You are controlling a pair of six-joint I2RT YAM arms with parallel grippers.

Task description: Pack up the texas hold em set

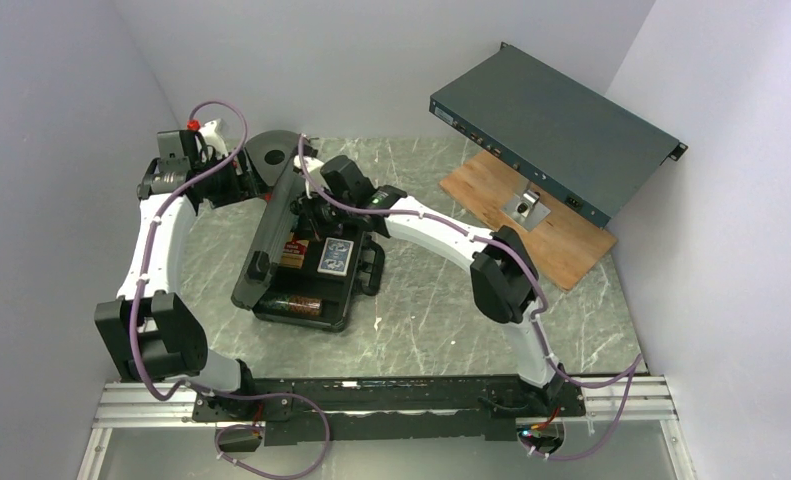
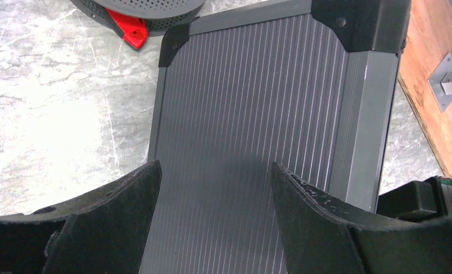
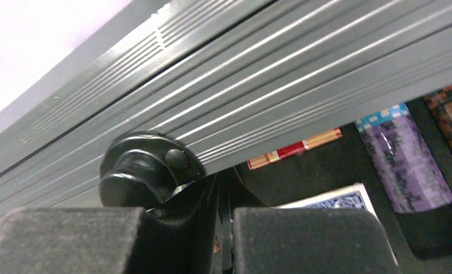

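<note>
A black briefcase [image 1: 306,308] of poker gear sits left of centre on a marbled grey table [image 1: 431,310]. Its ribbed grey lid [image 1: 274,215] is tilted up along the case's 9 o'clock side, only partly raised.

Inside the tray lie a blue card deck [image 1: 336,257], a red deck [image 1: 293,250] just at its 9 o'clock, and a brown chip stack [image 1: 296,305] on its side at 6 o'clock. The right wrist view also shows a purple chip stack [image 3: 406,160] lying in black foam.

The left gripper [image 2: 215,171] hangs over the lid's outer face with its fingers spread wide and nothing between them. The right gripper [image 3: 226,228] sits under the lid's edge, its pads nearly together — whether they pinch anything is unclear.

A black round spool [image 2: 149,8] lies at 11 o'clock from the case. At the table's 2 o'clock, a flat dark-grey metal box [image 1: 556,125] overhangs a wooden board [image 1: 561,245].
</note>
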